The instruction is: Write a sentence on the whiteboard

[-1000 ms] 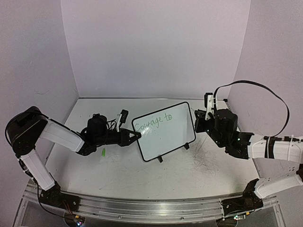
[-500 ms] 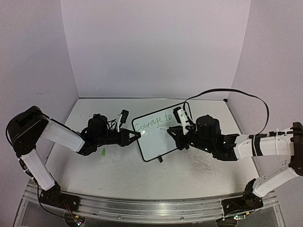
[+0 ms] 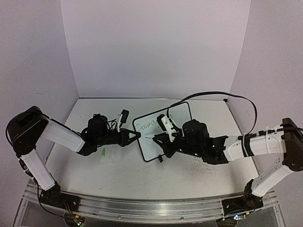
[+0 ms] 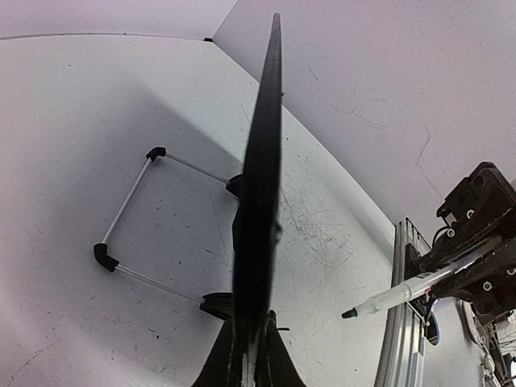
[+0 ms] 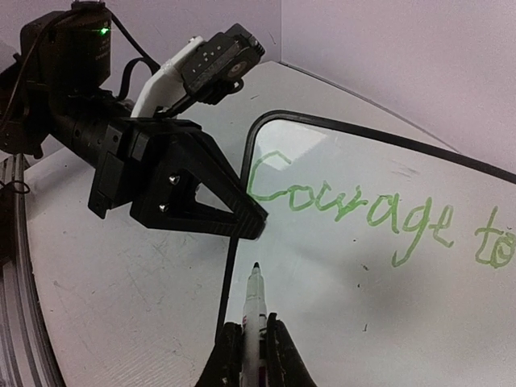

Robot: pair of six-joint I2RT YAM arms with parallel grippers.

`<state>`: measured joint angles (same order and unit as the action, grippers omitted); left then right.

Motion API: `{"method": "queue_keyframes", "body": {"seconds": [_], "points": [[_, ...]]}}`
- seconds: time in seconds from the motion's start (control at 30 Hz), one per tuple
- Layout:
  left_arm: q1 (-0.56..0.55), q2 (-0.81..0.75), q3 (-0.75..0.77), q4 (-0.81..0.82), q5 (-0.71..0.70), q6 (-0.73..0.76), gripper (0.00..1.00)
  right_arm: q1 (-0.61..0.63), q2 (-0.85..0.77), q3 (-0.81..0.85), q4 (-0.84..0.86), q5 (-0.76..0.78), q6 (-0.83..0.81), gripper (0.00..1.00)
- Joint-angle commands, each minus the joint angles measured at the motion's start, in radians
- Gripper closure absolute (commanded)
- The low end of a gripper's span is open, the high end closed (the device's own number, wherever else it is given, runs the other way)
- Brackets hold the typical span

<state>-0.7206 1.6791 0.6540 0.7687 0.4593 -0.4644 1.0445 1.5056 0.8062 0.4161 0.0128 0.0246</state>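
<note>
On the desk (image 3: pixel 118 179), the left hand (image 3: pixel 138 135) pinches the thin, stiff, probably light whiteboard (image 5: pixel 363 278) by its edge; the right hand (image 5: pixel 254 330) holds a marker (image 5: pixel 255 294).

Pale booth around a scuffed white tabletop

A back wall (image 3: pixel 156 47), left wall (image 3: pixel 28 56) and right wall (image 3: pixel 279 56), all matte and faintly lilac under soft, even light, enclose the white tabletop (image 3: pixel 142 175). Grey scribbly scuff marks (image 3: pixel 206 165) gather toward its near right part. An aluminium rail (image 3: pixel 151 208) runs along its near edge.
</note>
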Motion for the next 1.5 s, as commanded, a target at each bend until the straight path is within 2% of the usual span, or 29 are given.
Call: {"method": "queue_keyframes", "body": {"seconds": [0.0,0.47,1.47], "points": [[0.001,0.010,0.007,0.005,-0.013,0.031,0.99,0.018,0.024,0.015,0.070,0.031,-0.011,1.00],[0.000,0.015,0.024,-0.030,-0.016,0.043,1.00,0.032,0.051,-0.018,0.145,0.065,0.013,1.00],[-0.006,0.007,0.027,-0.052,-0.036,0.047,1.00,0.031,0.002,-0.072,0.213,0.164,-0.001,1.00]]}}
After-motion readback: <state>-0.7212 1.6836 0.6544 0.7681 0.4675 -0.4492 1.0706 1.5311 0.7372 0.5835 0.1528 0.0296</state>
